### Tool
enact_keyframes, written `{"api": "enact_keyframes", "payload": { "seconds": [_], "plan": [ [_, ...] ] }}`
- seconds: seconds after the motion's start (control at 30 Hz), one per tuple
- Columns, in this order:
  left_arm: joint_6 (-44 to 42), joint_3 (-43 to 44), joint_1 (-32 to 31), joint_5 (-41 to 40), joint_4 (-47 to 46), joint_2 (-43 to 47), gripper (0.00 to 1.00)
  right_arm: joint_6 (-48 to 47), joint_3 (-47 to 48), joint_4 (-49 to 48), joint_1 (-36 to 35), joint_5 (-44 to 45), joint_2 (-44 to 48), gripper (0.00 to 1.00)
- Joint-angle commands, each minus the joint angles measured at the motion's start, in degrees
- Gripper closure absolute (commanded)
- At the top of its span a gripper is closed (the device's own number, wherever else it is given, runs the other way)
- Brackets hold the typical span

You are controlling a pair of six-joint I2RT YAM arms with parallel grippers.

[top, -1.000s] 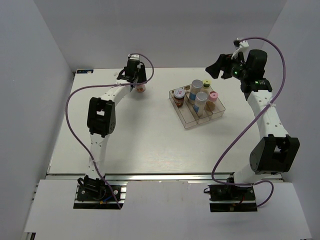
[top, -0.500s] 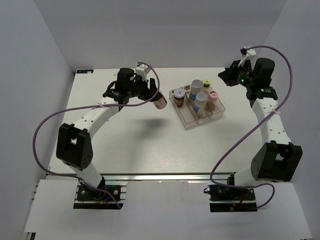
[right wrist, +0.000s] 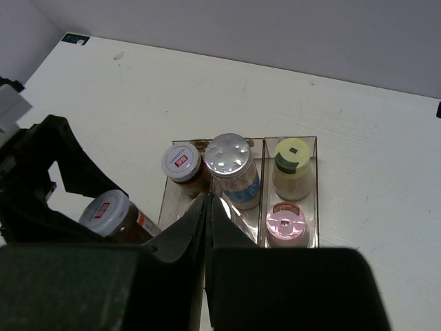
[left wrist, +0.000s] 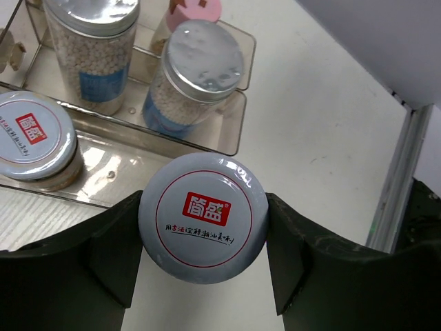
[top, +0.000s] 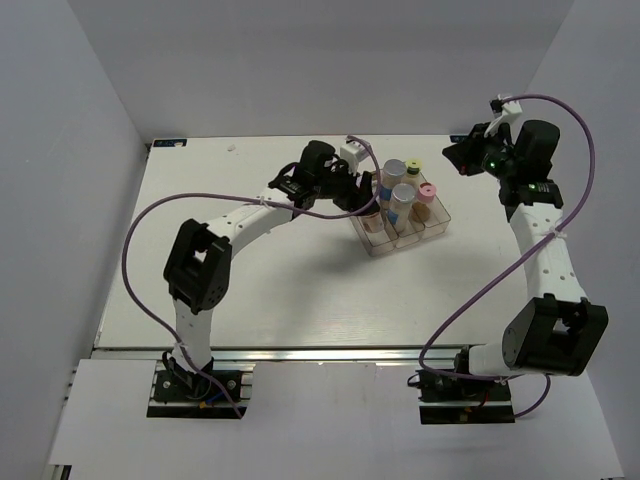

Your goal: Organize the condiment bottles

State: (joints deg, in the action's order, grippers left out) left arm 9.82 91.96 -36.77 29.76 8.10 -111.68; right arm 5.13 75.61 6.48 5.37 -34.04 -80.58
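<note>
My left gripper (left wrist: 203, 231) is shut on a short brown jar with a pale lid and red label (left wrist: 203, 217), held off the table beside the clear tray (left wrist: 227, 138). In the top view this gripper (top: 358, 198) covers the tray's left side. A second brown jar (right wrist: 181, 163) stands in the tray's left lane. Two silver-capped bottles (left wrist: 205, 58) (left wrist: 89, 17) fill the middle lane. The yellow-green-capped bottle (right wrist: 293, 153) and the pink-capped bottle (right wrist: 286, 222) stand in the right lane. My right gripper (right wrist: 208, 200) is shut and empty, raised at the back right (top: 457, 155).
The tray (top: 420, 232) lies right of the table's middle. A small dark tag (top: 170, 143) lies at the far left corner. Grey walls close the table at the back and on both sides. A metal rail (top: 330, 352) runs along the near edge.
My left arm has swung right from left of the table's middle, carrying the brown jar to the tray. My right gripper has gone from open to shut and drawn back a little.
</note>
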Motion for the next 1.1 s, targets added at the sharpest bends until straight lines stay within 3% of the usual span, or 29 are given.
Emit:
{"api": "enact_keyframes", "payload": {
  "seconds": [0.0, 0.83, 0.93, 1.07],
  "plan": [
    [-2.0, 5.77, 0.48, -0.66, -3.0, 1.91, 1.0, -0.64, -0.73, -0.59, 0.87, 0.2, 3.05, 1.0],
    [0.37, 6.03, -0.05, -4.71, -9.94, -8.38, 0.98, -1.52, -3.89, 0.55, 1.31, 1.26, 4.46, 1.0],
    [-0.24, 6.3, -0.49, -5.84, -9.51, -8.99, 0.9, -1.52, -4.07, 0.55, 1.31, 1.26, 4.46, 1.0],
    [-1.38, 6.65, -1.63, -8.13, -8.54, -10.05, 0.58, -1.26, -4.51, 0.37, 1.31, 0.91, 4.38, 1.0]
  ]
}}
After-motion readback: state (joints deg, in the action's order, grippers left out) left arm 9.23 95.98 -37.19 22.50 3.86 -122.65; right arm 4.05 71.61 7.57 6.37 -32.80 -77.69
